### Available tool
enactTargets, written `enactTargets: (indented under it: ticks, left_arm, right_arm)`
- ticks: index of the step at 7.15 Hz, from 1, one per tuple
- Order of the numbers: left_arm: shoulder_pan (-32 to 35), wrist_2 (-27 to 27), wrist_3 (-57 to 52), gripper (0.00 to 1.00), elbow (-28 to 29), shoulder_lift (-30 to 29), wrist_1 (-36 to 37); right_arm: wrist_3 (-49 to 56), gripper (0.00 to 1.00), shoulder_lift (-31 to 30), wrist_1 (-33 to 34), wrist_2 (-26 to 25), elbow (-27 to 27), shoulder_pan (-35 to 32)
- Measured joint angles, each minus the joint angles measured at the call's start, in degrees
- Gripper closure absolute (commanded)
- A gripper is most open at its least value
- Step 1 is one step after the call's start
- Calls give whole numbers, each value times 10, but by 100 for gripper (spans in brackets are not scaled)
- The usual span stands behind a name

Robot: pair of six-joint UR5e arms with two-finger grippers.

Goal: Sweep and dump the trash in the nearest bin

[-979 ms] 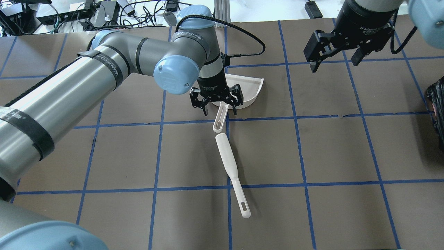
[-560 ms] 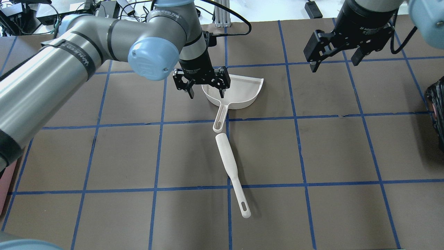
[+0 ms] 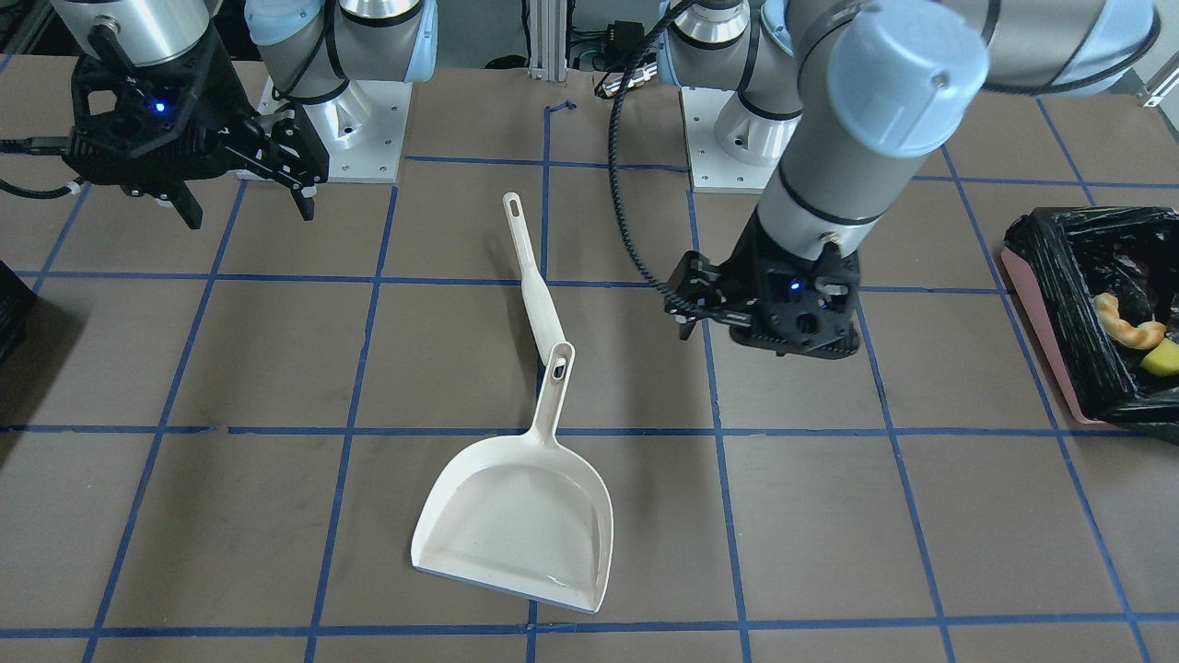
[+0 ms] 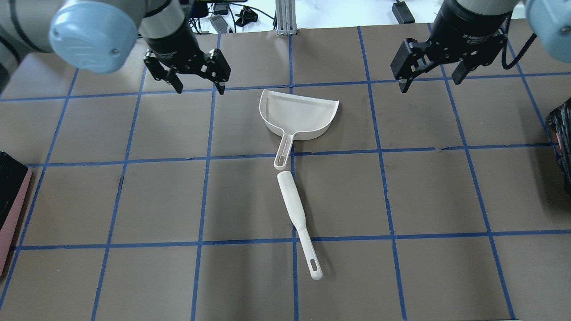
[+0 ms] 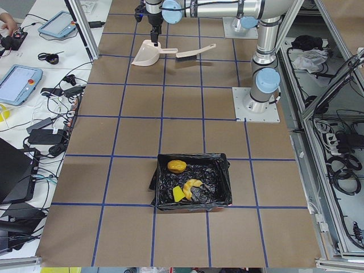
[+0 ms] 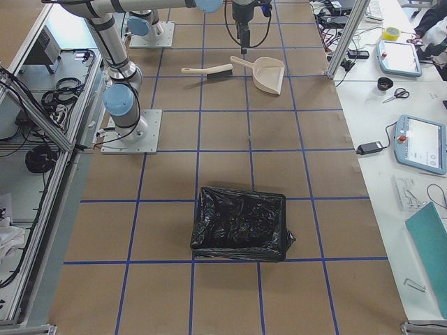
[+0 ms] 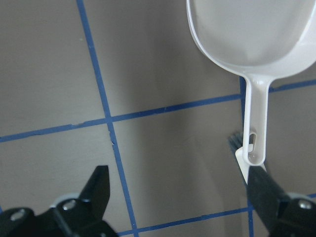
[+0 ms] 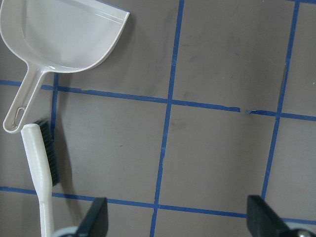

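- Left hand (image 4: 196, 76) hovers spread and empty above the counter (image 4: 357, 200), beside the dustpan (image 4: 299, 115).
- Right hand (image 4: 432, 76) hovers spread, empty.
- Trash (image 5: 184, 184) lies in the bin (image 5: 193, 182), well apart from both.

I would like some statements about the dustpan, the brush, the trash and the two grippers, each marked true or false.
1. The dustpan is empty. True.
2. The left gripper holds the dustpan handle. False: it is open and off to one side of the pan, holding nothing.
3. The three trash pieces lie in the bin. True.
4. The brush stands upright in the pan. False: it lies on the table, beside the pan's handle.
5. The right gripper is open. True.
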State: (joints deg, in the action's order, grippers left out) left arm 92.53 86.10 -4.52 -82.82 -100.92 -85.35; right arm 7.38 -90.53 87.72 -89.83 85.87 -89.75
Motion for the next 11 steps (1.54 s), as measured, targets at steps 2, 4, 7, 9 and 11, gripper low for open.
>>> enactTargets:
  ticks: [2, 4, 7, 9, 11]
  left_arm:
    - [-57, 3, -62, 0, -5, 44, -33]
    - [-93, 15, -83, 0, -9, 73, -69]
    - [-103, 29, -86, 0, -24, 97, -78]
    - [-103, 43, -91, 0, -30, 103, -76]
    - [-102, 45, -90, 0, -31, 104, -75]
  right_arm:
    - [0, 0, 0, 0, 0, 0, 0]
    - [0, 0, 0, 0, 0, 0, -1]
    - [0, 0, 0, 0, 0, 0, -1]
    - [0, 0, 0, 0, 0, 0, -1]
    - [0, 0, 0, 0, 0, 0, -1]
